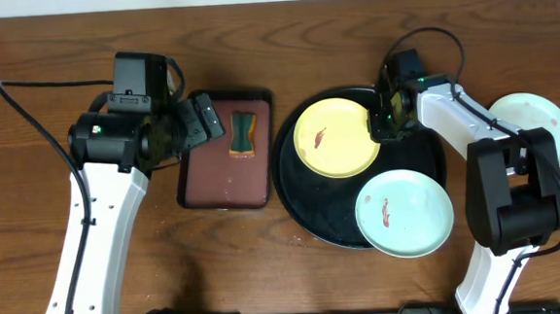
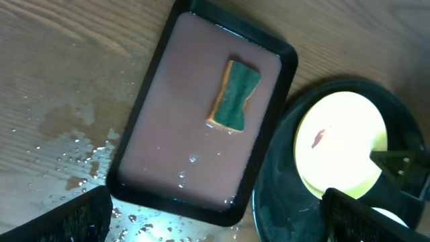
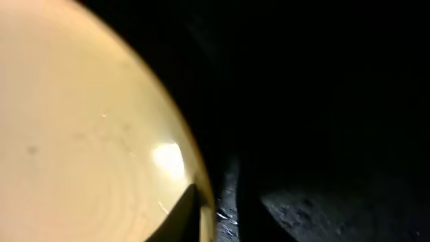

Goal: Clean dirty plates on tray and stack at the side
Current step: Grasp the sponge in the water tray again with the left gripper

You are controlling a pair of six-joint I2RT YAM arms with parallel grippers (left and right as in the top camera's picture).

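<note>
The pale yellow plate point(image 1: 342, 143) with a reddish smear lies at the back left of the black round tray point(image 1: 292, 195). My right gripper point(image 1: 383, 123) is nearly closed and straddles the plate's right rim. In the right wrist view one finger lies over the yellow plate point(image 3: 80, 134), the other over the tray point(image 3: 228, 202), and the gripper point(image 3: 222, 215) has the rim between its fingers. A smeared mint plate point(image 1: 405, 213) overhangs the tray's front right. Another mint plate point(image 1: 541, 122) lies on the table at the far right. My left gripper point(image 1: 198, 123) is open and empty.
A rectangular brown tray point(image 1: 213, 176) left of the black tray holds a green and tan sponge point(image 1: 244, 135). The left wrist view shows this brown tray point(image 2: 175, 134), the sponge point(image 2: 235, 95), the yellow plate point(image 2: 342, 141) and water drops on the wood point(image 2: 74, 154).
</note>
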